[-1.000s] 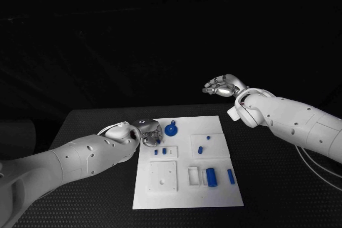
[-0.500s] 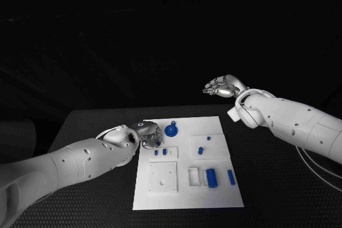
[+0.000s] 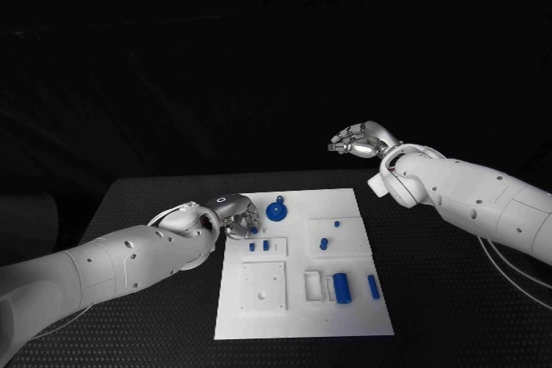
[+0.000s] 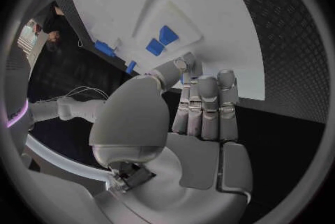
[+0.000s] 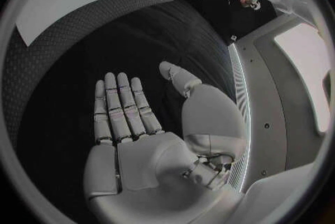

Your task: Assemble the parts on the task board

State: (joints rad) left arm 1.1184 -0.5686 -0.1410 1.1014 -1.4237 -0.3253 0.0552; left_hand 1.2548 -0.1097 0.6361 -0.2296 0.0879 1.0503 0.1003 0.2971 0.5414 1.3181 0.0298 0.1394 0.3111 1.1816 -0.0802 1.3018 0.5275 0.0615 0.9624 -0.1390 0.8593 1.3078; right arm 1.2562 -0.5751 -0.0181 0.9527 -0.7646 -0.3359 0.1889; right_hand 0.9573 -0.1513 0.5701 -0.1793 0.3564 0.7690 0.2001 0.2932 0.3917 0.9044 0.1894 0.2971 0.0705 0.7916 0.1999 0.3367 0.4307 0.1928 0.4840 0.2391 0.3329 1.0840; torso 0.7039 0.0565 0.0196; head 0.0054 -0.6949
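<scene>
Here, left robot hand (image 3: 236, 215) — pinching part (image 3: 253, 232)

I see a black table (image 3: 448, 304) with a fine dotted, woven-looking texture, its far edge running straight across the head view. Beyond that edge the room drops into near-total dark; no wall or window readable there. From the right wrist view I note a pale floor or panel area (image 5: 300, 62) catching brighter light, edged by a thin glowing strip.
</scene>
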